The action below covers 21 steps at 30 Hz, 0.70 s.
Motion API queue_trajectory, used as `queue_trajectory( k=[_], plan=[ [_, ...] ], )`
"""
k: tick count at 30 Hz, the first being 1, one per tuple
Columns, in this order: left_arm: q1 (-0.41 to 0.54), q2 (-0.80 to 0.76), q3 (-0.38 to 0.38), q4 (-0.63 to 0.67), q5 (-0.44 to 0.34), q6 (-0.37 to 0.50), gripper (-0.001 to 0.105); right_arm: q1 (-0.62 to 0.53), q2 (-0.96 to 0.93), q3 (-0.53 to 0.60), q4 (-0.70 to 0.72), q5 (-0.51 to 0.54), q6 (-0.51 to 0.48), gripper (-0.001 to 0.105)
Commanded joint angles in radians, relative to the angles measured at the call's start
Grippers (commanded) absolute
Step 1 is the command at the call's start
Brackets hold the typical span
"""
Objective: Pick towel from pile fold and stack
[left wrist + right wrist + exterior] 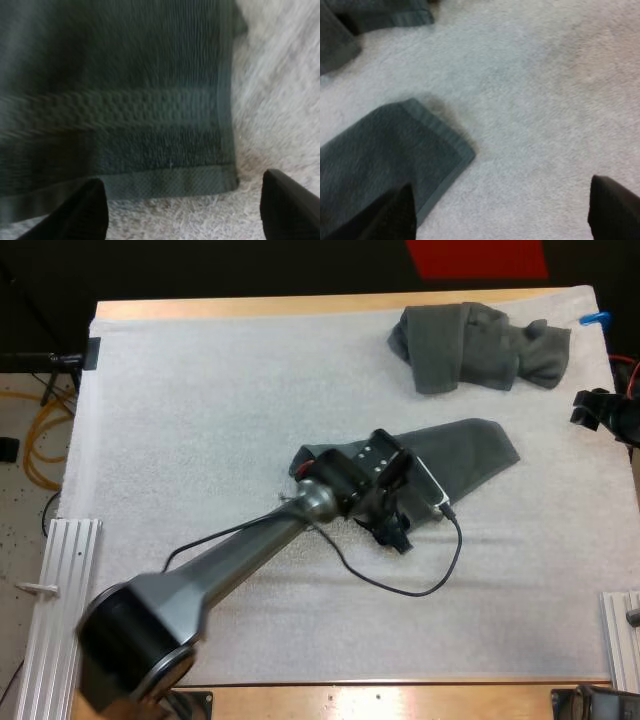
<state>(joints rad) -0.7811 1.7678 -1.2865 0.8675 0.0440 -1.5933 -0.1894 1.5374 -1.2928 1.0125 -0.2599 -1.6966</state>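
A dark grey-green towel (465, 455) lies spread flat on the white mat near the middle. My left gripper (395, 528) hovers over its near edge. In the left wrist view the towel's hemmed corner (150, 125) lies just ahead of the gripper (182, 212), whose fingers (82, 210) stand wide apart, open and empty. A crumpled towel (480, 345) sits at the far right of the mat. My right gripper (600, 410) waits at the mat's right edge. It is open (502, 215), with a towel corner (385, 155) beside one finger and the crumpled towel (365, 17) farther off.
The white mat (200, 440) covers most of the wooden table. Aluminium rails stand at the near left (60, 590) and near right (620, 635) corners.
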Motion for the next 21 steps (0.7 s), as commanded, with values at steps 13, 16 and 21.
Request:
queue_trajectory(
  k=[13,16,21],
  plan=[
    [-0.003,0.171,-0.032,0.022,0.019,0.005,0.036,0.008,-0.018,-0.007,0.002,-0.036,-0.017,0.068],
    [-0.007,0.173,-0.034,0.012,0.062,0.012,0.036,0.022,-0.018,-0.007,0.002,-0.036,-0.017,0.068],
    [-0.016,0.173,-0.041,0.049,-0.031,0.058,0.017,0.090,-0.018,-0.007,0.006,-0.036,-0.022,0.068]
  ],
)
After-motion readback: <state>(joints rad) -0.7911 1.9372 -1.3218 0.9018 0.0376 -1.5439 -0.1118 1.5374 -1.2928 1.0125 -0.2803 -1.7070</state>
